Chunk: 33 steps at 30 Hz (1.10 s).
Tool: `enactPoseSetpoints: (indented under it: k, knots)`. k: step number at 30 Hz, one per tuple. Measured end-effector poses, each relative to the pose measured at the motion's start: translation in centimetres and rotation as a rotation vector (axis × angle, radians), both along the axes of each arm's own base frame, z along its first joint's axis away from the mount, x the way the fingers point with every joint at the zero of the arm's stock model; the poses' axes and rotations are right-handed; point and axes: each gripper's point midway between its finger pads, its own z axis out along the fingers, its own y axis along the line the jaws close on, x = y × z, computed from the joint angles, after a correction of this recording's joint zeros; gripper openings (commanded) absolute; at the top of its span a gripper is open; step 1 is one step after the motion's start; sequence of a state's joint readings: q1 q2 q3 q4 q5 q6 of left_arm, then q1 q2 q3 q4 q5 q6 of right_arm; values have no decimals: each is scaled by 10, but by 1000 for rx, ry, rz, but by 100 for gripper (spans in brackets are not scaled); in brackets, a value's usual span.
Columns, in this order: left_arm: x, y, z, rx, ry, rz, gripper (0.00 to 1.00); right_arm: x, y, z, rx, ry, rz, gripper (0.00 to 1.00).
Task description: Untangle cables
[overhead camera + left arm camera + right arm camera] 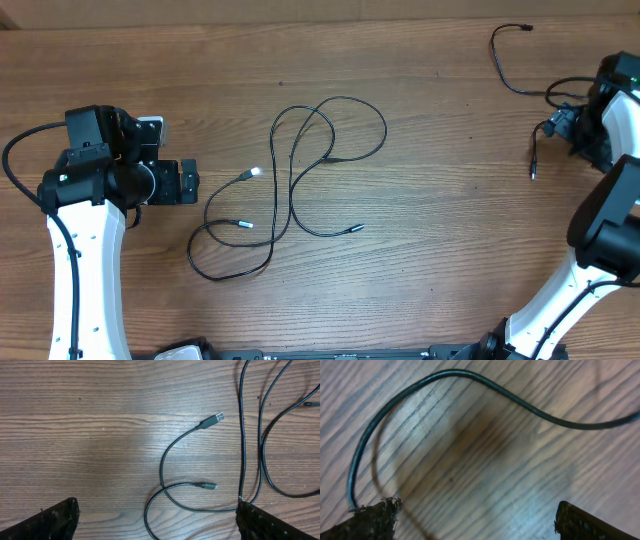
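The cables (327, 158) lie loosely crossed on the surface (420, 290), just beyond the released left hand (192, 182). The right hand (477, 512), far from it, is also released, over a stray strand (505, 72). Tugging one loop may cinch the crossings.

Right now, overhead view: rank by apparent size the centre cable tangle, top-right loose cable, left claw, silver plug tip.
By spread:
1. centre cable tangle
2. top-right loose cable
3. left claw, likely nearer the camera, so it may look oversized
4. silver plug tip, clearly smallest
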State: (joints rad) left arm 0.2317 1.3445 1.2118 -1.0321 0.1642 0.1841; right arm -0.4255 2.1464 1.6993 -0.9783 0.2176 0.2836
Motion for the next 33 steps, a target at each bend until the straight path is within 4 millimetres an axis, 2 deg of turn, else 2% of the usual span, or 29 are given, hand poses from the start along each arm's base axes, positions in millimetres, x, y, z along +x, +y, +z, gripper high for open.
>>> enactPoseSetpoints:
  k: [7,14,18,33]
  knots:
    - [0,0,0,0,0,0,100,14,-6,-13,-34,-60,29,100]
    - [0,0,0,0,0,0,100,16,-6,-38,-59,-99,59,100]
    - [0,0,0,0,0,0,100,27,-12,-41,-94,-172,61,100]
    - [0,0,0,0,0,0,100,48,-22,-45,-170,-321,56,100]
